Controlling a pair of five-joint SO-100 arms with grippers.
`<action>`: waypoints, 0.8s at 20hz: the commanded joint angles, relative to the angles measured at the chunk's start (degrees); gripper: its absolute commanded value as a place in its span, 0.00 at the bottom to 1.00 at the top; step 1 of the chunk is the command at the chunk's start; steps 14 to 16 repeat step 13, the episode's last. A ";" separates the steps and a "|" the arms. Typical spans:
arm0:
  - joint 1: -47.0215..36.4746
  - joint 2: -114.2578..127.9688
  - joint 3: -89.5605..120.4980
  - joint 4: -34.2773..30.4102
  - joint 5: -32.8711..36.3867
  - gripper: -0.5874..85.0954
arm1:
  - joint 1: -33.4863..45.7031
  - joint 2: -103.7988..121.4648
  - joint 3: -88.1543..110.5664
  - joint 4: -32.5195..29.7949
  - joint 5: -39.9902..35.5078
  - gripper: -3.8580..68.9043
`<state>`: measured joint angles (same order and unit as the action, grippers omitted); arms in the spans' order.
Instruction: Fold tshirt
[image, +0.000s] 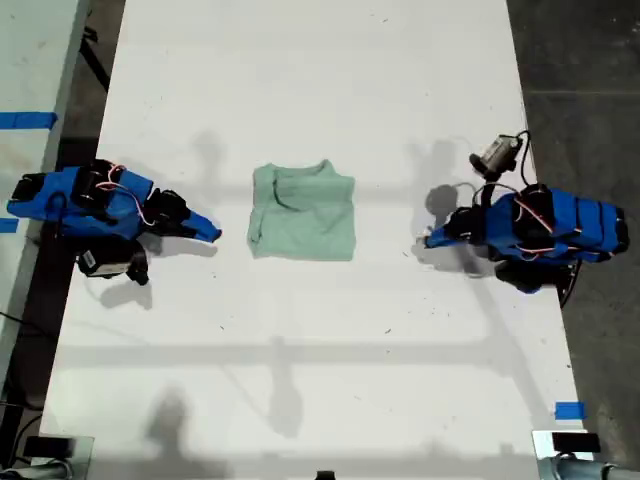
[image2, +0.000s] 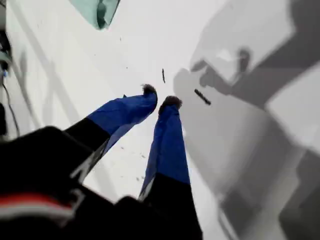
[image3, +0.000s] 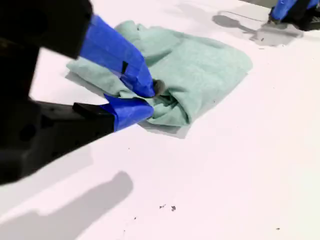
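- the tshirt (image: 305, 220) lies folded into a small, nearly square packet near the middle of the white table (image: 320, 80).
- in the exterior view it is only slightly wider than it is deep, so its faint long axis runs left to right, along the line between the two arms.
- the curved neck opening shows on the top layer, toward the exterior view's top left of the packet; the lower edge is straight and flat.
- my second gripper (image3: 151, 97) is at the exterior view's left (image: 213, 235), pointing at the tshirt (image3: 200, 65). it sits just beside the near edge, with a strip of bare table between them. its jaws are together and hold nothing.
- my first gripper (image2: 159, 96) is at the exterior view's right (image: 428, 240), farther from the tshirt and also pointing at it. its tips are almost touching over bare table, with no cloth in them.
- in the first wrist view only a corner of the tshirt (image2: 97, 10) shows, well apart from the tips.
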<state>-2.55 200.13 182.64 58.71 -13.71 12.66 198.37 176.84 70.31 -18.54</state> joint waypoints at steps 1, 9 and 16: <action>3.60 6.06 0.18 1.41 8.53 0.12 | 0.79 1.05 -0.70 1.05 -25.75 0.13; 4.13 6.06 0.18 1.32 9.14 0.15 | 0.79 1.05 -0.70 1.05 -25.84 0.12; 4.04 6.06 0.18 1.32 9.14 0.15 | 0.79 1.05 -0.70 1.05 -25.84 0.12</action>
